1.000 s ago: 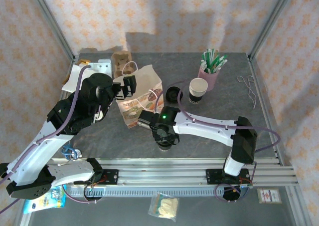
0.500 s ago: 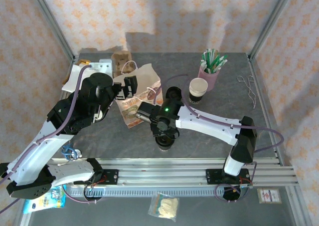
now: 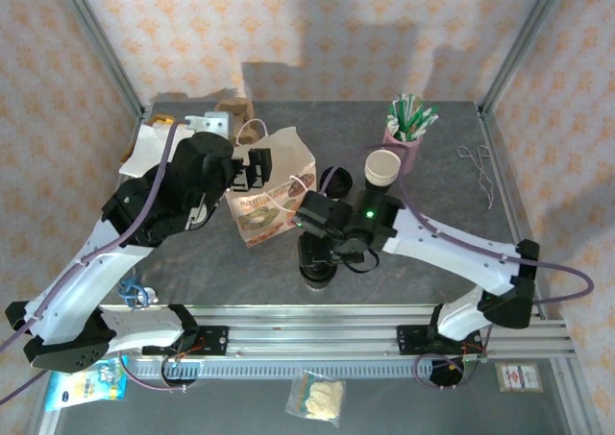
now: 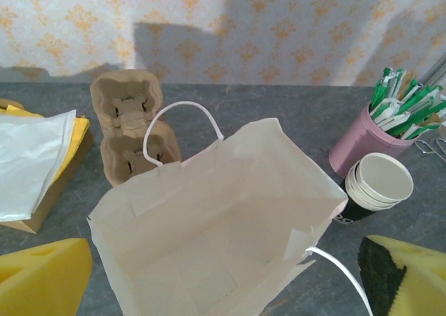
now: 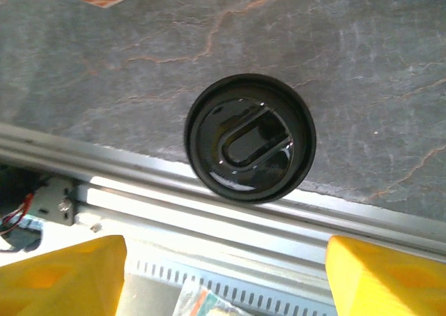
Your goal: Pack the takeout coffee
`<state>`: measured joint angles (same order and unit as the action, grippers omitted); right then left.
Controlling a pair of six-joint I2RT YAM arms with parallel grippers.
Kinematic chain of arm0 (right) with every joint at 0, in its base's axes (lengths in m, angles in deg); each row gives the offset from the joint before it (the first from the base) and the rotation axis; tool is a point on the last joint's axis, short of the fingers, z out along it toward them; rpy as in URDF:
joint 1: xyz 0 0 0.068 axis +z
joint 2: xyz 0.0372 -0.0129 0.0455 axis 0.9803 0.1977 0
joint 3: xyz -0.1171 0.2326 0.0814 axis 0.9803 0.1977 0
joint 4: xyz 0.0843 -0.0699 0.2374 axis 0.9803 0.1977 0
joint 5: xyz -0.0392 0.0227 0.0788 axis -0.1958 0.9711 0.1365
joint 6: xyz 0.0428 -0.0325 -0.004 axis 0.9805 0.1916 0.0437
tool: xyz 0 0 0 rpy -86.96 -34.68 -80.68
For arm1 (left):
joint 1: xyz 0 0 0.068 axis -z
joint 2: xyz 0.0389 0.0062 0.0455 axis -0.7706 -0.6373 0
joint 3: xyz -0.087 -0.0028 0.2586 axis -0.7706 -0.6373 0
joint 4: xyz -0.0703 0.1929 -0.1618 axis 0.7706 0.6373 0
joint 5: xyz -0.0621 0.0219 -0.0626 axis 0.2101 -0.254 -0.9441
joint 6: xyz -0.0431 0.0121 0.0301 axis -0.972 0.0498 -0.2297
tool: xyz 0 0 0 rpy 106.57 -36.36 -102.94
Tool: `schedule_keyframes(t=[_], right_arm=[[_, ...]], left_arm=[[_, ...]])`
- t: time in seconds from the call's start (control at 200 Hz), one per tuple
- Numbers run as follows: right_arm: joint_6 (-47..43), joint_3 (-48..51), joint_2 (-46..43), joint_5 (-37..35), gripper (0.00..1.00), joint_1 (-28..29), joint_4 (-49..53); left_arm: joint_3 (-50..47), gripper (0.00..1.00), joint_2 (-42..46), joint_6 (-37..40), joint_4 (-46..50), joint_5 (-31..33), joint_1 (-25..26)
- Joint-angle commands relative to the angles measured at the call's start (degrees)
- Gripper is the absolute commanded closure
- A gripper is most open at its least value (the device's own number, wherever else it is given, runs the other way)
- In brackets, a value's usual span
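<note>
The takeout coffee (image 5: pixel 249 147) stands upright at the table's near edge, its round black lid (image 3: pixel 318 276) on top. My right gripper (image 5: pixel 223 277) hangs open straight above it, yellow fingertips (image 5: pixel 63 274) wide apart and clear of the lid. In the top view the right gripper (image 3: pixel 319 251) partly covers the cup. My left gripper (image 4: pixel 223 281) is open over the mouth of the standing brown paper bag (image 4: pixel 223 218), nothing between its fingers (image 4: pixel 42 277). From above, the left gripper (image 3: pixel 252 166) sits at the bag (image 3: pixel 279 185), whose inside looks empty.
A stack of lidless paper cups (image 3: pixel 381 171) and a pink cup of straws (image 3: pixel 405 132) stand right of the bag. A loose black lid (image 3: pixel 333 179) lies between them. A pulp cup tray (image 4: pixel 129 131) and white wrapping (image 4: pixel 28 155) sit at the back left. The metal rail (image 5: pixel 209 211) runs just past the coffee.
My right gripper has opened and let go of the coffee's lid, lifting above it while its arm swung right. The left gripper edged further over the bag.
</note>
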<state>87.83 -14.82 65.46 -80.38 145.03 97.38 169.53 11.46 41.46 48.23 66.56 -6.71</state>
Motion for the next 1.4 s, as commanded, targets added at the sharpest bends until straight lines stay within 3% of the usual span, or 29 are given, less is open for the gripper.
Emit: schedule_keyframes(t=[0.0, 0.27, 0.591, 0.856, 1.051, 1.396], right_arm=[[2.29, 0.99, -3.80, 0.61, 0.24, -0.25, -2.06], [11.51, 7.41, -4.84, 2.31, 0.18, 1.60, -4.82], [12.11, 9.89, 0.10, 0.09, 0.12, 2.80, -5.98], [9.59, 4.99, 8.71, -4.52, 0.14, 2.74, -2.25], [9.34, 3.89, 10.93, -6.02, 0.20, 2.78, -2.29], [7.97, 3.93, 13.95, -7.64, 0.21, 2.45, -1.59]], left_arm=[[0.43, 0.01, 0.81, -1.01, 1.89, -1.38, -0.61], [0.64, 0.01, 1.41, -0.81, 3.20, 1.28, -0.64], [-2.68, 0.01, 4.47, -0.60, 0.99, 3.39, -0.78], [-4.13, 0.01, 6.32, 0.36, 0.40, 4.57, -0.77], [-5.44, 0.01, 7.04, 0.50, -0.49, 4.23, -0.84], [-5.71, 0.01, 6.89, 1.00, -1.34, 3.80, -0.86]])
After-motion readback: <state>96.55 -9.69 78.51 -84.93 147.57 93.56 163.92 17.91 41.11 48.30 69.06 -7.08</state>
